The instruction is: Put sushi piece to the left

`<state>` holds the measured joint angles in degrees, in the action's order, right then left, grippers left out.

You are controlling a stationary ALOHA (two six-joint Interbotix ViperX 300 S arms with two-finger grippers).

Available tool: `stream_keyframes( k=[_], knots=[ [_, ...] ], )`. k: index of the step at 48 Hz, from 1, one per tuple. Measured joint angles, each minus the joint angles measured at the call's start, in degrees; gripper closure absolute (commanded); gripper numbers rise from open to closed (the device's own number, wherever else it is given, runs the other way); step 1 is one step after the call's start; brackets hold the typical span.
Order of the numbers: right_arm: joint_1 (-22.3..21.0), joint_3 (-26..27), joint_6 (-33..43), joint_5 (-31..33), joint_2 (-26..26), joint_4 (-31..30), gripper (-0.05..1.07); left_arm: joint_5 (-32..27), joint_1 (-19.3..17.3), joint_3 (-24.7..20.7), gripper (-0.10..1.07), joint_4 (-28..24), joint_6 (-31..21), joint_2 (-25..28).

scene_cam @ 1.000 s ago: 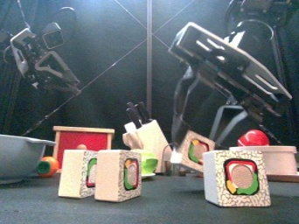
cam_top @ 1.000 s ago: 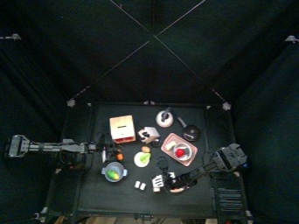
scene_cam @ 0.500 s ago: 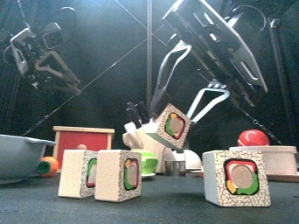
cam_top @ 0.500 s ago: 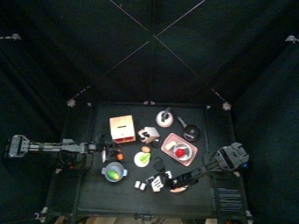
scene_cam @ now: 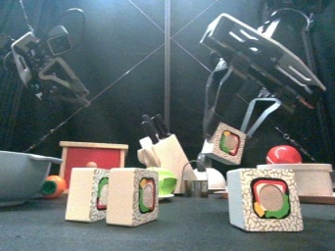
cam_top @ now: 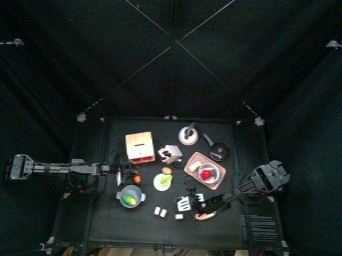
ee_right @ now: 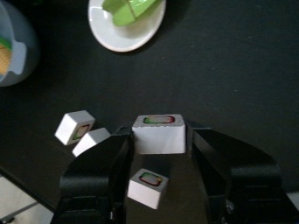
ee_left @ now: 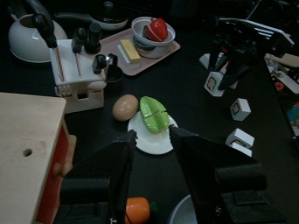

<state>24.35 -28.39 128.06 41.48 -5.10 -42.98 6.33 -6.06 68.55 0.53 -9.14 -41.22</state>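
The right gripper (ee_right: 160,149) clamps a sushi piece (ee_right: 159,133) aloft, with two sushi pieces (scene_cam: 116,194) at its eight o'clock in the front view, another (scene_cam: 265,199) at five, and the knife block leftward.

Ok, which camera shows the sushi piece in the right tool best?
The right wrist view: the sushi piece sits large between the right tool jaws. The front view shows it lifted, the left wrist view small, the top view barely.
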Motion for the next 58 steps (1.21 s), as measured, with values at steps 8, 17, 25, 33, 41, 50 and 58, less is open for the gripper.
stream_keyframes(
  k=[8,17,25,33,41,50,58],
  knots=[
    [-0.44,2.64,-11.95,6.06,-0.09,10.20,0.30,0.00,0.00,0.00,0.21,0.00,0.09,0.00],
    [-1.05,7.91,-28.21,4.13,-2.29,14.85,0.30,0.00,0.00,0.18,0.21,0.00,0.09,-0.09],
    [-1.23,12.83,-39.11,0.88,-5.36,15.12,0.30,0.00,0.00,0.18,0.21,0.00,0.00,0.00],
    [-1.14,16.44,-47.72,0.26,-8.26,16.26,0.30,0.09,0.00,0.18,0.21,0.09,0.00,-0.09],
    [-1.05,18.90,-55.11,0.35,-10.63,18.98,0.30,0.00,0.00,0.18,0.21,0.09,0.09,0.00],
    [-0.97,19.86,-60.91,1.32,-12.48,21.36,0.30,0.00,0.00,0.18,0.21,0.00,0.00,0.00],
    [-0.88,20.48,-61.88,1.67,-14.24,21.45,0.30,0.00,0.00,0.26,0.21,0.09,0.00,0.00]
  ],
)
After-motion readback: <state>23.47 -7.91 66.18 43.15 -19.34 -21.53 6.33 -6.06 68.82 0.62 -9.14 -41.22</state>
